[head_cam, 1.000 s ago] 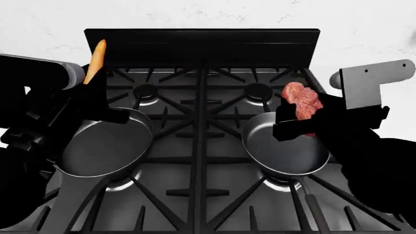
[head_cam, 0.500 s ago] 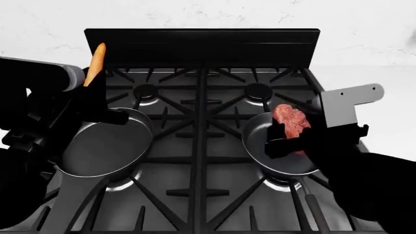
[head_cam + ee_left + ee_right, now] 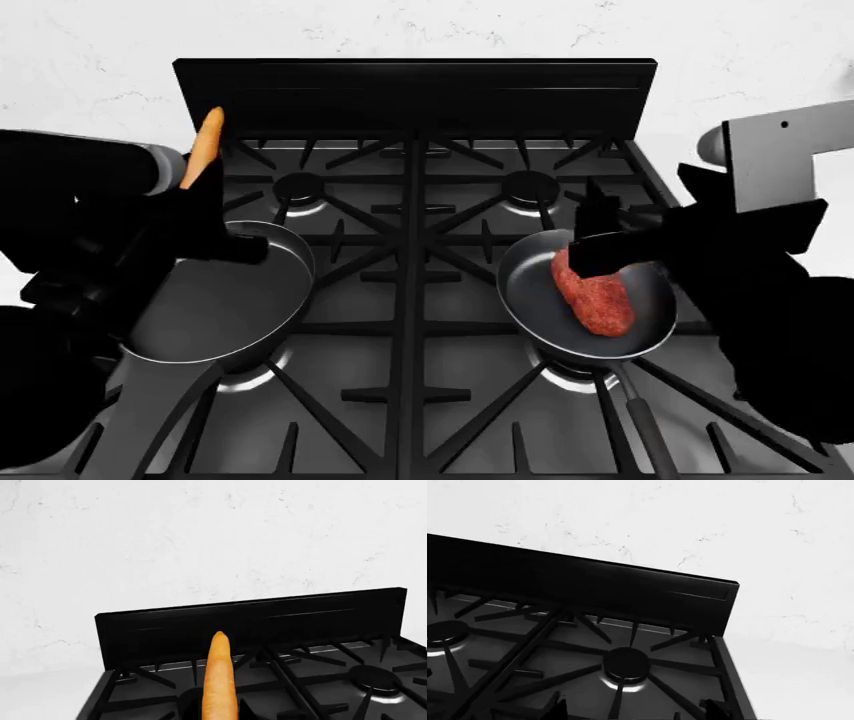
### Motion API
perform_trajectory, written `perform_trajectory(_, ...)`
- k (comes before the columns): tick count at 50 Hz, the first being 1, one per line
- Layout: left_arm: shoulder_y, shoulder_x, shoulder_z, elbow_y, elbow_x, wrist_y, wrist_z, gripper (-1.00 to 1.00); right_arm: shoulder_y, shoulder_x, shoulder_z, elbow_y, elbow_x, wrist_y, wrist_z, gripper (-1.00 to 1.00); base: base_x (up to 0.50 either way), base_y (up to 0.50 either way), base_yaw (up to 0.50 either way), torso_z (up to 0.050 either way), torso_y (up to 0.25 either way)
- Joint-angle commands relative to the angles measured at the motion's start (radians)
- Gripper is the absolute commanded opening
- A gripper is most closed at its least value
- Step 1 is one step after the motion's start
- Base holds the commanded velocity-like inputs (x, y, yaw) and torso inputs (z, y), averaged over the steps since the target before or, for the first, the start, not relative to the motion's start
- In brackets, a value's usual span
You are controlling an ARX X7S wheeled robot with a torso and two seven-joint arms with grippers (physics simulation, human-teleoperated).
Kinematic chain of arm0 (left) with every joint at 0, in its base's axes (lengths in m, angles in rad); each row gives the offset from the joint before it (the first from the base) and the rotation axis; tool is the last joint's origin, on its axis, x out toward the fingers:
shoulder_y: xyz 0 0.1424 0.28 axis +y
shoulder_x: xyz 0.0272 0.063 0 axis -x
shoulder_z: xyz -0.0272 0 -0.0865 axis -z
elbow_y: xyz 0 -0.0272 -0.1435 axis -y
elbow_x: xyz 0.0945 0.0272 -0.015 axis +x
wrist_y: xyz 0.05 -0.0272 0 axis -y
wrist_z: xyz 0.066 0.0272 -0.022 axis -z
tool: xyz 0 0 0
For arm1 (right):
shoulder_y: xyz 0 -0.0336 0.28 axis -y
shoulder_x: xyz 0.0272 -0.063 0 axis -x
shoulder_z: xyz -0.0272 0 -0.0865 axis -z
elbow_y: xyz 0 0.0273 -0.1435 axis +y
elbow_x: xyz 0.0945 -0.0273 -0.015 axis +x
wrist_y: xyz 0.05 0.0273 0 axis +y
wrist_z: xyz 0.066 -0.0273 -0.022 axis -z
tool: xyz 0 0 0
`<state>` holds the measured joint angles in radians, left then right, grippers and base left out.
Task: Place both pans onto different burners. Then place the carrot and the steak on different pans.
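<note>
The pan with the broad flat handle [image 3: 220,300] sits on the front left burner. The steel pan with the thin handle [image 3: 654,300] sits on the front right burner. The red steak [image 3: 594,296] lies flat in the steel pan. My right gripper [image 3: 607,236] hovers just above that pan's far rim; it is open and empty, and its fingertips stand wide apart in the right wrist view [image 3: 635,712]. My left gripper [image 3: 200,200] is shut on the orange carrot [image 3: 203,146] and holds it upright above the broad-handled pan's far left rim. The carrot also shows in the left wrist view [image 3: 219,680].
The rear left burner [image 3: 299,187] and rear right burner [image 3: 530,187] are uncovered under the black grates. The stove's black back panel [image 3: 414,95] stands against a white marbled wall. White counter flanks the stove on both sides.
My right gripper moved over the steel pan, opened and let the steak go; the steak now lies in that pan. My left gripper with the carrot barely shifted.
</note>
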<state>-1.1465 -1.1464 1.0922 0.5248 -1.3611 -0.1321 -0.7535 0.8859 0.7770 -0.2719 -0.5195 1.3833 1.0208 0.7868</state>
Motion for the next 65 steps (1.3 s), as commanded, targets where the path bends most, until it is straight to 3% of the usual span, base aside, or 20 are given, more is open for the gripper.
perform_trajectory(1,0.000,0.035,0.024,-0.088,-0.083,-0.058,0.038,-1.00,0.091,0.041,0.066,-0.052,0.098,0.019,0.083,1.00,0.00,0.00,0.00,0.000,0.000)
perform_trajectory(10,-0.079,0.054,0.056,-0.202,-0.176,-0.244,0.069,-1.00,0.031,0.033,0.054,-0.030,0.029,-0.013,0.030,1.00,0.00,0.00,0.00,0.000,0.000)
perform_trajectory(16,-0.113,-0.006,0.055,-0.106,-0.209,-0.315,0.015,-1.00,0.003,0.025,0.045,-0.011,-0.017,-0.038,-0.009,1.00,0.00,0.00,0.00,0.000,0.002)
perform_trajectory(26,-0.056,-0.064,0.074,-0.030,-0.209,-0.290,-0.024,-1.00,-0.026,0.009,0.028,0.014,-0.073,-0.072,-0.062,1.00,0.00,0.00,0.00,0.000,0.000)
perform_trajectory(48,0.064,-0.082,0.105,-0.057,-0.188,-0.182,0.013,-1.00,-0.020,-0.008,0.006,0.035,-0.100,-0.082,-0.080,1.00,0.00,0.00,0.00,0.000,0.000)
perform_trajectory(49,0.056,-0.083,0.101,-0.055,-0.194,-0.188,0.014,1.00,-0.021,-0.009,0.006,0.035,-0.101,-0.083,-0.081,1.00,0.00,0.00,0.00,0.000,0.000)
perform_trajectory(65,0.015,-0.111,0.059,-0.024,-0.199,-0.177,-0.002,1.00,-0.010,-0.009,0.003,0.033,-0.091,-0.079,-0.075,1.00,0.00,0.00,0.00,0.000,0.000)
